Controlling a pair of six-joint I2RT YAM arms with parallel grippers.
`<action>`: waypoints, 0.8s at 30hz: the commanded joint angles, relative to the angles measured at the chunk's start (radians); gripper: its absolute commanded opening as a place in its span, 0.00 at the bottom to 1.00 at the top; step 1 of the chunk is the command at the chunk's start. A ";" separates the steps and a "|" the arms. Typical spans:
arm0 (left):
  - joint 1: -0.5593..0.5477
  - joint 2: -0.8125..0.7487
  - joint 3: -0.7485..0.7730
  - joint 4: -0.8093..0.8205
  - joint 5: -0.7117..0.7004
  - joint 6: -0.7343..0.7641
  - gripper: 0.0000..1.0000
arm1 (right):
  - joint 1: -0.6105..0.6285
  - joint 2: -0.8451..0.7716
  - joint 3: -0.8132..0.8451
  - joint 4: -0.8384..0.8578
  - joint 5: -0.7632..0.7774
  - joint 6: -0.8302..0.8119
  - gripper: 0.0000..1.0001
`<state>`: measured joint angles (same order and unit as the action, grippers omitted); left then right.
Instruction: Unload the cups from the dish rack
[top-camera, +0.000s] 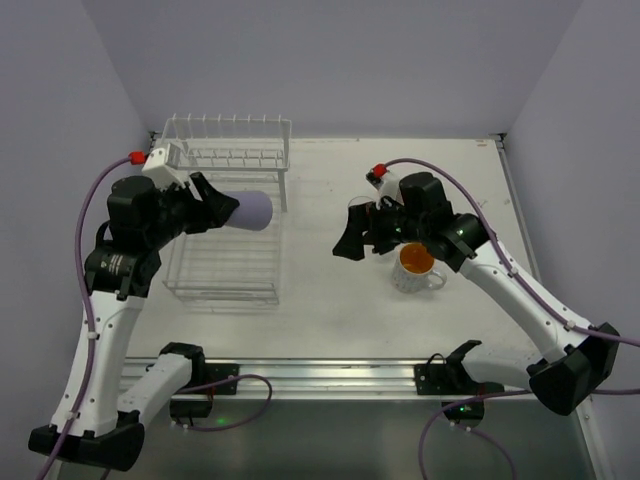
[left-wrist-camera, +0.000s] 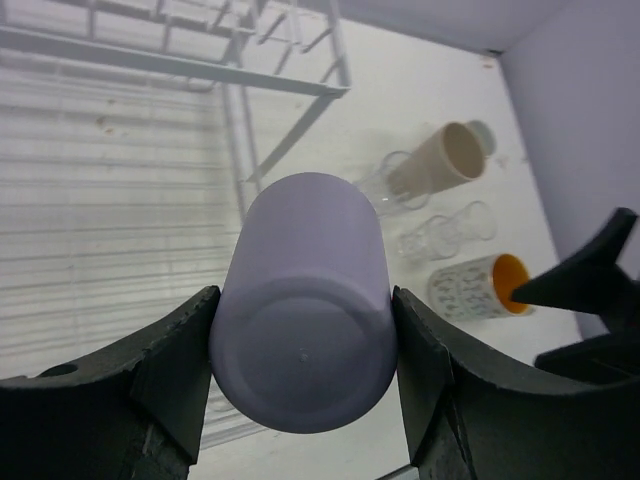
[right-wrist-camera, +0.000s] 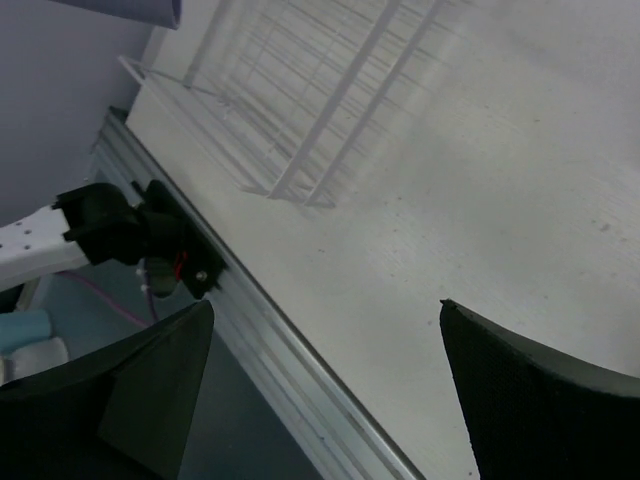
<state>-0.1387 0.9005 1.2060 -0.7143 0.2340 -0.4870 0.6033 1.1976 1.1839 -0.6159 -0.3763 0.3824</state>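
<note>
Left gripper (top-camera: 215, 212) has the lavender cup (top-camera: 255, 211) pinched over the dish rack (top-camera: 220, 295). Right gripper (top-camera: 352, 232) is wide open, empty. Next up is probably passing it to the right gripper.

I see a white table (top-camera: 330, 300) with a few faint scuffs, closed in at the back and on both sides by plain pale grey walls (top-camera: 330, 60). A silver metal rail (top-camera: 330, 375) runs along its near edge, with a darker grey-green surface (top-camera: 350, 440) below.
</note>
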 joint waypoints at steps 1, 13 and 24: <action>-0.001 -0.034 -0.038 0.156 0.269 -0.086 0.00 | -0.025 -0.038 -0.023 0.203 -0.238 0.119 0.96; -0.015 -0.144 -0.310 0.634 0.525 -0.343 0.00 | -0.109 0.023 -0.391 1.357 -0.635 0.852 0.86; -0.015 -0.170 -0.476 0.883 0.571 -0.486 0.00 | -0.105 0.143 -0.461 1.840 -0.592 1.064 0.81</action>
<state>-0.1509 0.7380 0.7498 0.0467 0.7532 -0.9073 0.4973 1.3445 0.7002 1.0424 -0.9630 1.3956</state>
